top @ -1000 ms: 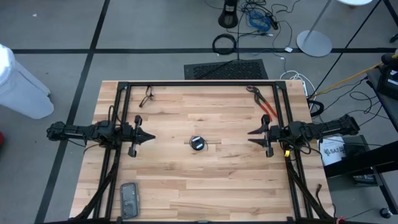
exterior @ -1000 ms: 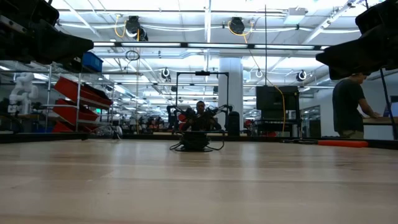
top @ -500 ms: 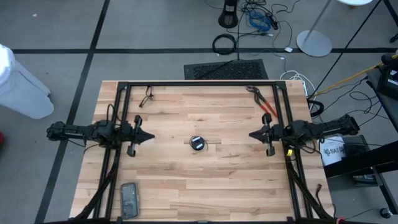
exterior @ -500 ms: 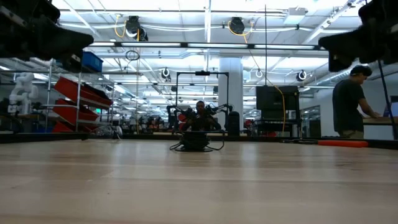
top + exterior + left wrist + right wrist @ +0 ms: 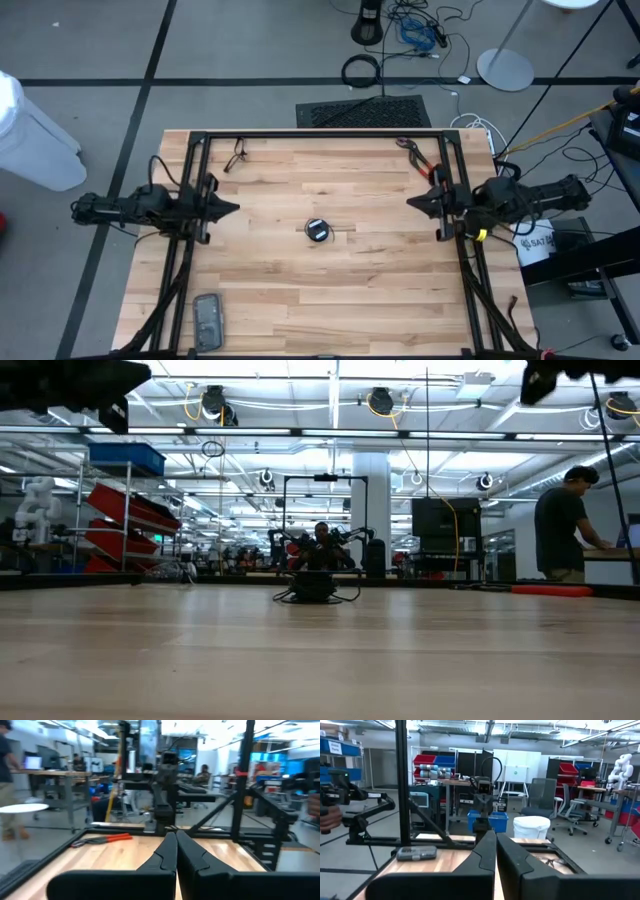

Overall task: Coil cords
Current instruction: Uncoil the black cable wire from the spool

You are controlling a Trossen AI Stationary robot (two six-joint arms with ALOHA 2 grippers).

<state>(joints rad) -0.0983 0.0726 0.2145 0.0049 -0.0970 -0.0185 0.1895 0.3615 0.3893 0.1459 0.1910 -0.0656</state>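
Note:
The thin black cord [image 5: 318, 230] lies coiled in a small bundle at the middle of the table, with a short end trailing toward the right; it also shows in the low view [image 5: 314, 586], resting on the wood. My left gripper [image 5: 233, 208] is shut and empty, raised at the table's left side, pointing toward the middle. My right gripper [image 5: 412, 203] is shut and empty, raised at the right side, pointing toward the middle. Both stand well clear of the cord.
Red-handled pliers [image 5: 424, 166] lie at the far right of the table. A small black item [image 5: 236, 155] lies at the far left. A grey flat device [image 5: 208, 320] lies near the front left edge. A black frame [image 5: 320, 134] rims the table.
Both grippers have risen and drawn back from the table's middle, the left toward the left edge, the right toward the right edge. The right gripper's fingers, apart a second ago, have shut. The coiled cord has stayed where it was.

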